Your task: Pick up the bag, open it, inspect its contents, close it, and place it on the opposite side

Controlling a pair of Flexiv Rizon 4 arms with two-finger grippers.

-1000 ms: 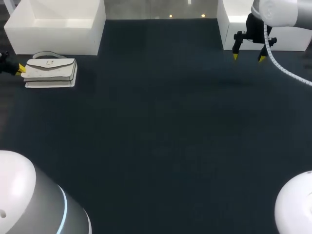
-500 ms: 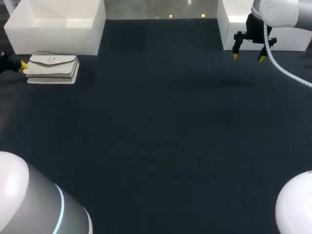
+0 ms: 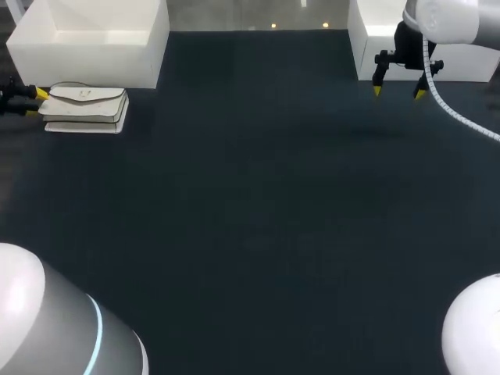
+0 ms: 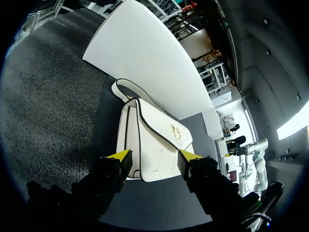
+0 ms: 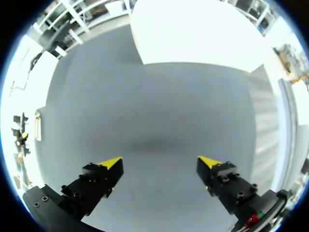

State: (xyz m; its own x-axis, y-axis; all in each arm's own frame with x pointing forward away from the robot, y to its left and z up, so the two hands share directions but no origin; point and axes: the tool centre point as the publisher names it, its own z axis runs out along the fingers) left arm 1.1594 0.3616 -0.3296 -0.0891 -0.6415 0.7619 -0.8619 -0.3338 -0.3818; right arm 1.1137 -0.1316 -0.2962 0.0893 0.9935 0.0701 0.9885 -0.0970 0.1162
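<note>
On my overhead feed the white bag lies flat at the table's far left edge, just in front of the left white box. My left gripper sits at the bag's outer end. My right gripper hangs well apart from it, by the right white box.

Left wrist feed: the left gripper is released, its spread fingers flanking the bag's near end, strap on the far side.

Right wrist feed: the right gripper is spread wide, holding nothing, over bare table.
</note>
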